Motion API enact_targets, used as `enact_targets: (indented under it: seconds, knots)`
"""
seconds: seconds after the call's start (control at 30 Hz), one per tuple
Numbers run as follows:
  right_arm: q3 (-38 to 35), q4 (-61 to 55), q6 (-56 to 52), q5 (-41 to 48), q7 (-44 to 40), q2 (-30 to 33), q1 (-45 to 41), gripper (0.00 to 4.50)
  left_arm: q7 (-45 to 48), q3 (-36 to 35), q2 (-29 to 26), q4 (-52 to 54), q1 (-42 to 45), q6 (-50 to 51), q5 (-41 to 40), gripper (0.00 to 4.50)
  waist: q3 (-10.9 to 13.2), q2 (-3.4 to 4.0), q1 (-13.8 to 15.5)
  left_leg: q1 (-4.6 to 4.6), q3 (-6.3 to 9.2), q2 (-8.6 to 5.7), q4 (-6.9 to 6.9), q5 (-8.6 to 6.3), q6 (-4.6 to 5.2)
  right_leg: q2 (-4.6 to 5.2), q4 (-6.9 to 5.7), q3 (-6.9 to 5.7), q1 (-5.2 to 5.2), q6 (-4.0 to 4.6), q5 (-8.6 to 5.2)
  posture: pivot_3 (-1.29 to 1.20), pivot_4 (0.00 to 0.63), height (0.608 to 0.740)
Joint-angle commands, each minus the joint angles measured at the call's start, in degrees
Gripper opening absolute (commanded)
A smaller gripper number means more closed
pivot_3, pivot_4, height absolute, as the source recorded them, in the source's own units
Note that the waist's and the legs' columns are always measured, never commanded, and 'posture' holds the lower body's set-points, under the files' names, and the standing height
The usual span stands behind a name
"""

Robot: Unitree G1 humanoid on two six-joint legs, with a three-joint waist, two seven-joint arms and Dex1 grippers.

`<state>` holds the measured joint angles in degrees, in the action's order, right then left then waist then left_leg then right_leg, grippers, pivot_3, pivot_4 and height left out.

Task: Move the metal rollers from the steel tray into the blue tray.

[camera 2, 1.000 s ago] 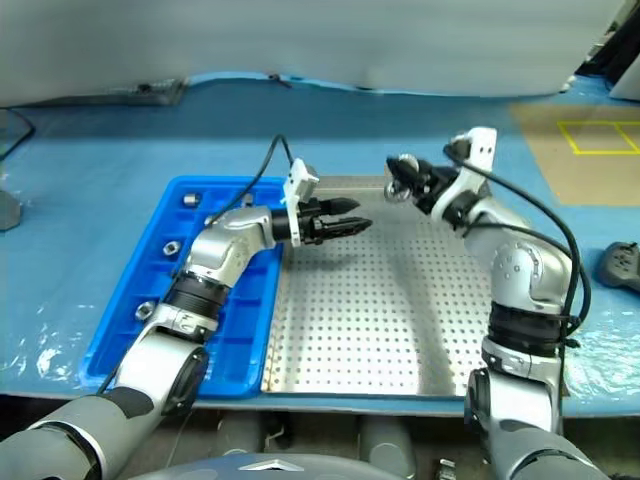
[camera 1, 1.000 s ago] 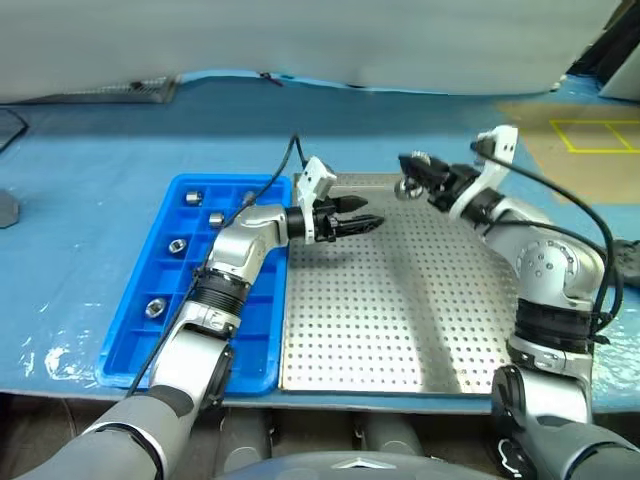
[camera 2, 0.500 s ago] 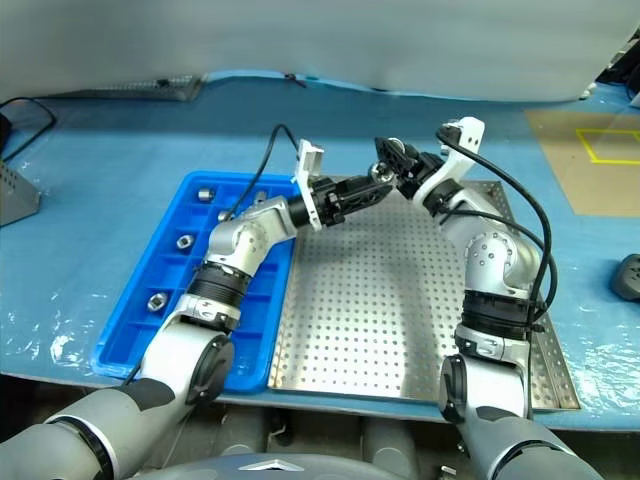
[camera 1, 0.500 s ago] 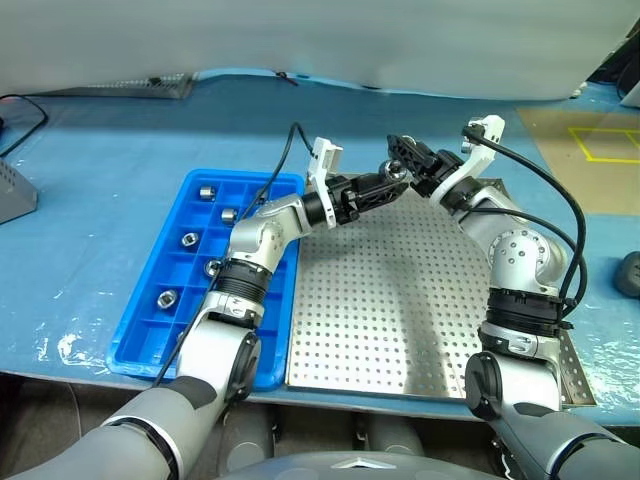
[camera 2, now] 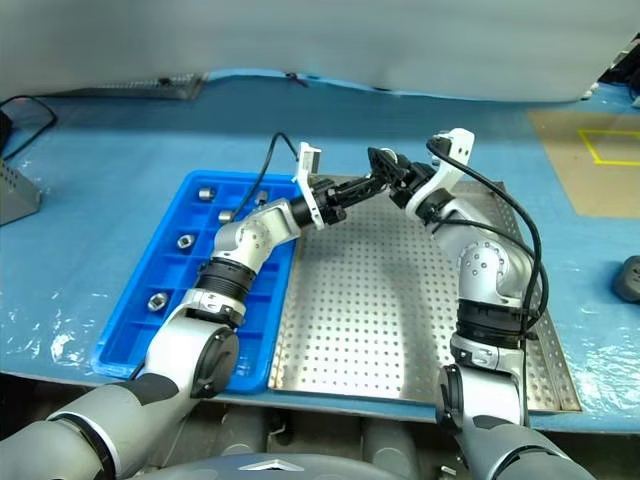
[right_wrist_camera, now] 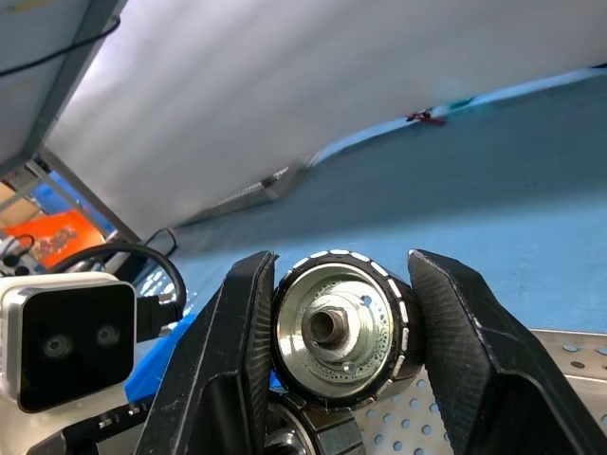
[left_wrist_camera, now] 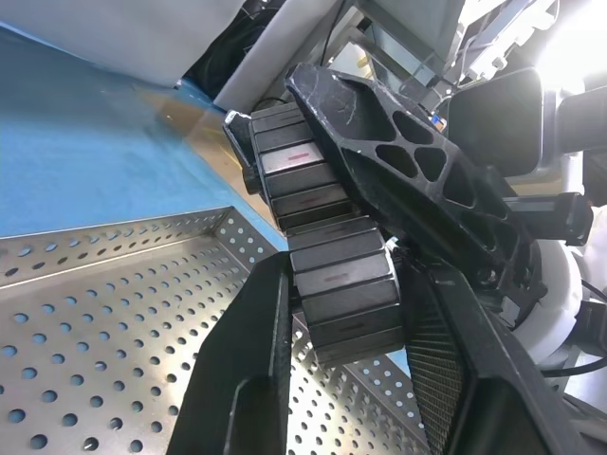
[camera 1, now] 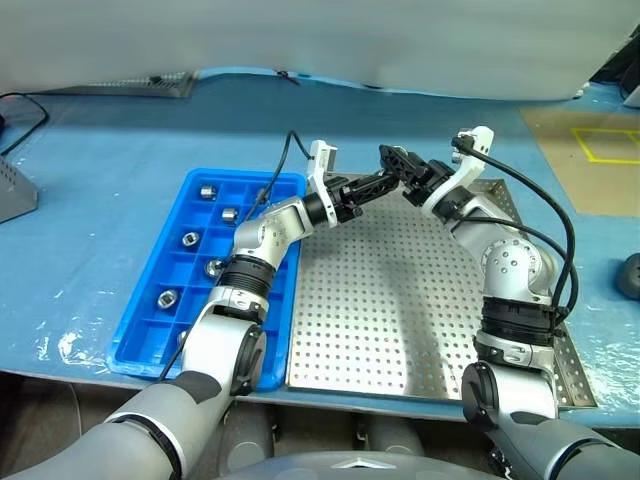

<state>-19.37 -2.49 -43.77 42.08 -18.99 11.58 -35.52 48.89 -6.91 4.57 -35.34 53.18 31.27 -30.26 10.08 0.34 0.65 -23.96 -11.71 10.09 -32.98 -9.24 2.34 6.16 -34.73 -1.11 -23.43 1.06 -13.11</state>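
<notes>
Two tools grip a roller each at this moment: my right tool is clamped on one roller, and my left tool has narrowed onto a second ribbed piece right next to it, its fingers pressed against the rim as far as I can judge. The meeting point sits in the upper middle of the head frame, held in the air above the far edge of the steel tray, well apart from the blue tray at centre left. The main risk, as I see it, is the parting of the two rollers: if either tool lacks a square hold, its roller could slip out, drop onto the perforated floor and roll, or bounce off onto the bench. The second roller seems to sit stacked right against the first, so one may come away loose when the tools part. Pulling apart while both are clamped would part the two rollers. The roller itself is a short, shiny silver cylinder with a dark segmented band around its rim and a small raised hub at its centre, hard and smooth enough to slide. Five other rollers lie singly in compartments of the blue tray.
</notes>
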Motion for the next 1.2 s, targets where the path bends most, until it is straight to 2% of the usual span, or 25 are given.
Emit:
enact_targets:
  seconds: [0.03, 0.17, 0.2, 0.27, 0.3, 0.4, 0.47, 0.53, 0.63, 0.73, 0.83, 0.93, 1.0, 1.2]
  knots:
    - [-9.6, -1.4, 3.9, 13.3, 5.2, -4.0, -6.0, 1.81, -1.1, -3.9, 0.0, 5.7, -0.4, 4.9, -6.3, 1.28, 0.0, 0.0, -0.2, 0.0, 0.0, 0.01, 0.01, 0.0, 0.0, 0.0, 0.0, 0.0, -0.01, 0.0, 0.0, -0.32, 0.15, 0.74]
    - [-25.6, 6.8, 15.0, 32.9, 17.3, -8.2, -15.0, 1.81, -6.5, -10.9, -0.3, 8.3, -1.9, 10.2, -14.2, 1.28, 0.0, 0.04, -0.9, -0.27, -0.05, -0.02, 0.04, 0.1, -0.07, 0.0, -0.2, 0.08, -0.45, 0.0, 0.0, -0.32, 0.15, 0.74]
    - [-28.2, 9.4, 17.5, 35.5, 19.0, -8.3, -16.2, 1.81, -9.1, -13.4, -0.3, 8.4, -2.0, 10.1, -16.2, 1.28, 0.0, 0.04, -0.5, -0.28, -0.07, -0.06, 0.06, 0.11, -0.05, 0.01, -0.21, 0.08, -0.45, 0.0, 0.0, -0.3, 0.15, 0.74]
    - [-27.3, 11.7, 17.2, 34.6, 18.8, -7.2, -15.7, 1.81, -13.9, -17.2, -0.3, 8.6, -2.0, 8.8, -18.5, 1.28, 0.1, -0.18, -0.5, -0.24, -0.08, -0.08, 0.17, 0.13, -0.02, 0.01, -0.04, 0.05, -0.34, 0.0, 0.0, -0.3, 0.15, 0.74]
    - [-23.2, 11.3, 15.5, 30.5, 17.7, -5.8, -14.1, 1.81, -17.4, -19.9, -0.4, 8.6, -1.7, 6.8, -19.5, 1.28, 0.1, -0.26, -0.6, -0.25, -0.08, -0.06, 0.17, 0.12, 0.0, -0.01, 0.02, 0.02, -0.31, 0.0, 0.0, -0.27, 0.15, 0.74]
    - [-17.6, 10.0, 13.6, 27.2, 16.7, -4.8, -11.6, 1.81, -23.5, -24.4, -1.1, 9.0, -1.1, 3.9, -21.5, 1.28, 0.1, -0.26, -1.3, -0.48, -0.02, -0.06, 0.17, 0.23, -0.15, -0.04, -0.02, -0.04, -0.53, -0.06, 0.04, -0.26, 0.15, 0.74]
    - [-6.3, 7.7, 10.7, 16.4, 11.2, 0.9, -8.6, 1.81, -20.0, -21.0, -4.7, 13.6, -2.5, 4.9, -19.6, 1.28, 0.2, -0.19, -1.3, -0.88, 0.05, -0.02, 0.17, 0.25, -0.16, -0.07, -0.11, -0.09, -0.91, -0.23, 0.14, -0.25, 0.15, 0.74]
    - [1.5, 5.6, 7.3, 11.6, 5.7, 4.7, -6.7, 1.81, -15.0, -16.1, -9.2, 18.5, -4.1, 6.2, -17.3, 1.28, 0.2, -0.21, -1.3, -1.29, 0.14, 0.03, 0.12, 0.47, -0.38, -0.12, -0.16, -0.16, -1.28, -0.4, 0.25, -0.24, 0.15, 0.74]
    - [7.0, 3.4, 3.1, 10.7, -1.6, 8.9, -6.0, 1.81, -9.3, -13.4, -17.8, 21.1, -3.3, 6.5, -15.9, 1.28, 0.2, -0.22, -0.8, -1.3, 0.16, 0.34, 0.12, 0.52, -0.47, -0.37, -0.16, -0.22, -1.28, -0.41, 0.25, -0.22, 0.15, 0.74]
    - [15.2, 1.2, 1.0, 5.2, -9.0, 14.2, -4.8, 1.81, -5.4, -13.0, -25.9, 21.5, -2.1, 5.8, -14.7, 1.28, 0.2, -0.22, 0.3, -1.2, 0.16, 0.52, 0.13, 0.59, -0.6, -0.54, -0.15, -0.22, -1.2, -0.38, 0.24, -0.2, 0.15, 0.74]
    - [22.5, -1.9, 0.6, 0.6, -15.3, 17.6, -3.2, 1.81, -0.6, -9.8, -33.4, 23.4, -4.3, 4.4, -10.9, 1.28, 0.2, -0.23, 0.9, -1.06, 0.17, 0.64, 0.1, 0.64, -0.72, -0.68, -0.12, -0.19, -1.01, -0.36, 0.23, -0.17, 0.15, 0.74]
    - [27.7, -4.5, 0.8, -2.5, -19.8, 18.1, -2.6, 1.81, 5.2, -4.6, -41.5, 27.8, -10.2, 4.3, -6.3, 1.28, 0.2, -0.23, 1.1, -0.96, 0.18, 0.7, 0.11, 0.67, -0.81, -0.71, -0.15, -0.16, -0.99, -0.34, 0.24, -0.14, 0.15, 0.74]
    - [29.5, -5.1, 1.0, -3.7, -21.8, 17.4, -2.7, 1.81, 6.7, -2.6, -44.6, 30.6, -14.1, 4.0, -4.5, 1.28, 0.2, -0.23, 1.6, -0.83, 0.18, 0.73, 0.14, 0.66, -0.95, -0.72, -0.22, -0.16, -0.93, -0.3, 0.26, -0.11, 0.15, 0.74]
    - [32.4, -3.9, 0.2, -5.2, -24.0, 11.0, -3.9, 1.81, 5.2, -0.6, -45.6, 39.4, -25.3, 4.9, -2.7, 1.28, 0.2, -0.29, 2.2, -0.55, 0.19, 0.8, 0.14, 0.81, -1.36, -0.75, -0.61, -0.14, -0.87, -0.17, 0.31, -0.05, 0.15, 0.74]
